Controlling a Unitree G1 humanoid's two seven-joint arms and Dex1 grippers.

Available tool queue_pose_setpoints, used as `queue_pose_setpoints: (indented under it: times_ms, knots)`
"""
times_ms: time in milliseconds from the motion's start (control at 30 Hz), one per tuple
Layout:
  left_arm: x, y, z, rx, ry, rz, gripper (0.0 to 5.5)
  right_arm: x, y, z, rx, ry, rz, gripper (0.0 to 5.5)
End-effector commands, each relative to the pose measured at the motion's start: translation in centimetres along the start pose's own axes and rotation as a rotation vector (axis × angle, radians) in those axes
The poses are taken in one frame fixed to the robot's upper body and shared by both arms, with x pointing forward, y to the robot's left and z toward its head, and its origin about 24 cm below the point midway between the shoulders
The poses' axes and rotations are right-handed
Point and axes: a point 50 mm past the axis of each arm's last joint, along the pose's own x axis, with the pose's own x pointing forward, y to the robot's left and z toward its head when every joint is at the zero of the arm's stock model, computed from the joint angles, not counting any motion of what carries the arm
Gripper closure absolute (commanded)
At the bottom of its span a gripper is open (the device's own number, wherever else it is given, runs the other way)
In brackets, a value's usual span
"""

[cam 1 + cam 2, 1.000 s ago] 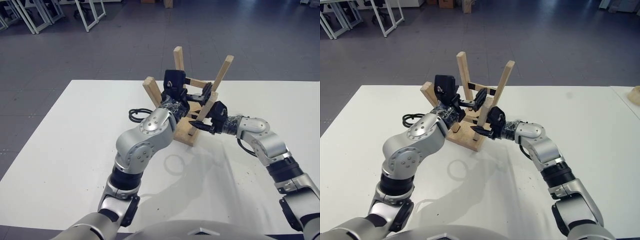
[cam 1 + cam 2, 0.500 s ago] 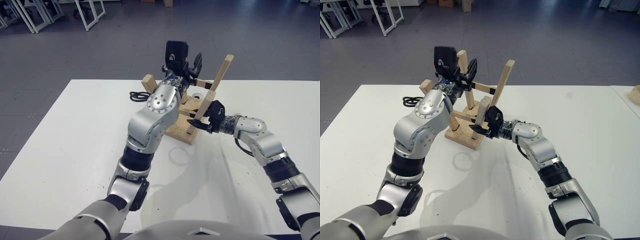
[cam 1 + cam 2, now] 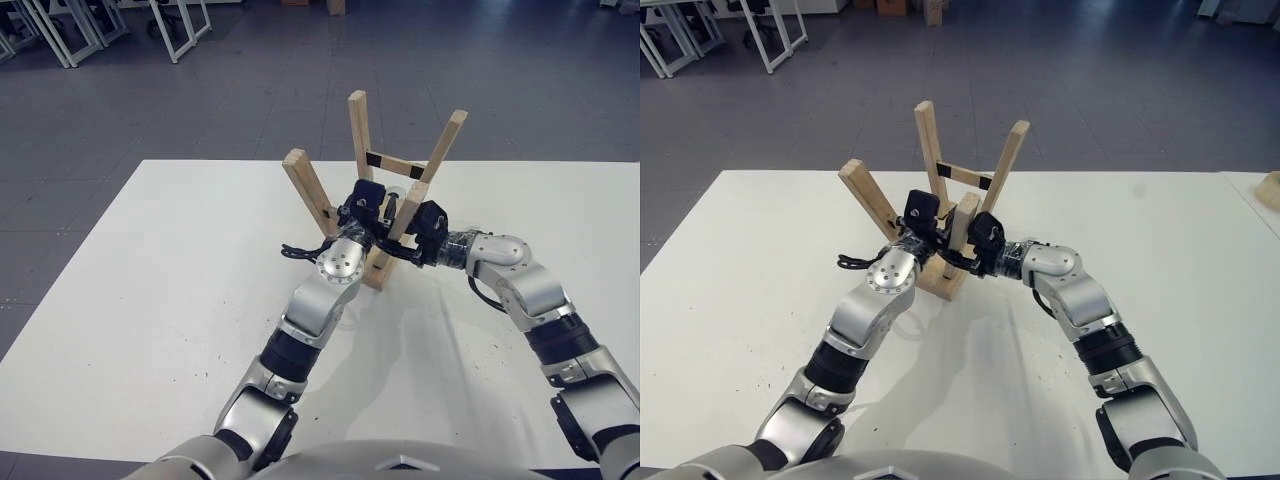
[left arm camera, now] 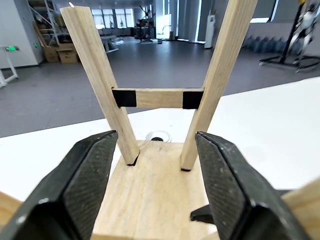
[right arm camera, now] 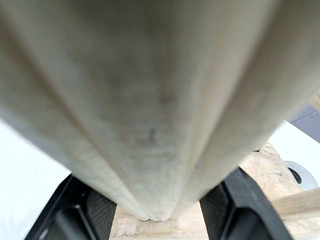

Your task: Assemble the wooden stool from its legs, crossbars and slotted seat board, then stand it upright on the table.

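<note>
Stool point(image 3: 398, 164) stands legs-up, right gripper point(image 3: 402, 254) clamping its near leg point(image 3: 411, 210).

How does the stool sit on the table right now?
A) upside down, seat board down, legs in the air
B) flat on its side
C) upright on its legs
A: the seat board lies on the table and the legs point up.

Legs point(image 3: 361, 130) stand on seat board point(image 4: 145, 200), on table point(image 3: 150, 300).
</note>
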Motion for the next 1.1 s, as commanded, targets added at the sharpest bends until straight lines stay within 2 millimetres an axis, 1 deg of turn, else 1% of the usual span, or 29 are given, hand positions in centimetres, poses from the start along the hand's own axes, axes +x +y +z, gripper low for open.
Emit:
queue_pose_setpoints:
  times_ms: [33,67,100,133,167,200,233,267,300,367,400,433,467,500,567,633,667,733,767,800,833,867,900,933,967,1033,1100]
  knots:
    - [-3.1,1.4,11.5,-0.244,-0.407,-0.176,2.62,-2.0,1.5,-7.2,0.172,0.333,-0.002,3.47]
    - [-4.2,2.6,14.0,-0.288,-0.5,-0.187,2.62,-2.3,1.6,-7.4,0.176,0.342,0.005,3.47]
    - [-5.1,3.9,15.8,-0.32,-0.567,-0.181,2.62,-2.5,1.8,-7.6,0.178,0.352,0.016,3.47]
    - [-6.1,5.8,17.6,-0.33,-0.637,-0.138,2.62,-2.8,2.0,-7.9,0.184,0.364,0.033,3.47]
    - [-7.0,8.3,19.1,-0.307,-0.689,-0.059,2.62,-3.1,2.2,-8.3,0.187,0.378,0.056,3.47]
    - [-7.8,11.4,20.1,-0.235,-0.701,0.056,2.62,-3.6,2.2,-8.6,0.195,0.386,0.081,3.47]
    - [-8.4,14.7,20.1,-0.177,-0.665,0.196,2.62,-4.0,2.1,-8.9,0.2,0.391,0.102,3.47]
    - [-8.9,17.1,19.5,-0.123,-0.611,0.293,2.62,-4.4,1.9,-9.0,0.202,0.394,0.116,3.47]
    - [-9.0,19.5,17.7,-0.075,-0.506,0.392,2.62,-4.6,1.6,-9.1,0.197,0.399,0.121,3.47]
    - [-8.8,23.3,11.9,-0.016,-0.259,0.542,2.62,-4.8,1.0,-8.9,0.18,0.398,0.123,3.47]
    - [-8.8,24.5,8.8,-0.003,-0.142,0.593,2.62,-4.7,0.8,-8.7,0.171,0.391,0.125,3.47]
    - [-8.8,25.1,6.4,-0.01,-0.071,0.626,2.62,-4.6,0.7,-8.5,0.164,0.383,0.131,3.47]
    - [-8.5,25.5,4.5,-0.01,-0.016,0.643,2.62,-4.5,0.6,-8.3,0.159,0.375,0.139,3.47]
    - [-8.1,25.7,3.0,-0.011,0.018,0.651,2.62,-4.5,0.7,-8.2,0.155,0.369,0.151,3.47]
    - [-6.6,24.9,1.7,-0.052,0.002,0.583,2.62,-4.4,0.9,-8.0,0.148,0.362,0.172,3.47]
    - [-4.6,22.6,1.2,-0.075,-0.038,0.45,2.62,-4.5,0.9,-7.9,0.143,0.363,0.185,3.47]
    - [-3.5,20.7,0.8,-0.086,-0.052,0.363,2.62,-4.6,0.9,-7.9,0.139,0.364,0.191,3.47]
    - [-1.5,15.8,-0.2,-0.115,-0.061,0.173,2.62,-4.5,0.9,-7.7,0.13,0.365,0.203,3.47]
    - [-0.9,12.7,-0.6,-0.152,-0.062,0.049,2.62,-4.5,0.9,-7.6,0.125,0.365,0.209,3.47]
    - [-0.9,8.3,-1.3,-0.199,-0.022,-0.155,2.62,-4.4,0.8,-7.4,0.117,0.363,0.216,3.47]
    - [-1.6,4.7,-1.9,-0.228,0.027,-0.334,2.62,-4.2,0.8,-7.3,0.109,0.361,0.226,3.47]
    - [-3.1,2.0,-2.6,-0.222,0.099,-0.502,2.62,-4.2,0.6,-7.0,0.102,0.358,0.233,3.47]
    - [-4.4,1.0,-3.5,-0.207,0.176,-0.586,2.62,-4.3,0.4,-6.8,0.098,0.355,0.238,3.47]
    - [-5.3,1.1,-4.4,-0.18,0.244,-0.611,2.62,-4.4,0.3,-6.6,0.095,0.353,0.241,3.47]
    - [-6.1,2.0,-5.4,-0.129,0.325,-0.606,2.62,-4.7,0.3,-6.7,0.093,0.351,0.247,3.47]
    - [-7.0,4.5,-6.8,-0.048,0.432,-0.545,2.62,-5.1,0.4,-6.9,0.082,0.344,0.262,3.47]
    - [-7.7,7.2,-7.5,0.003,0.512,-0.48,2.62,-5.5,0.8,-7.1,0.093,0.299,0.312,3.47]
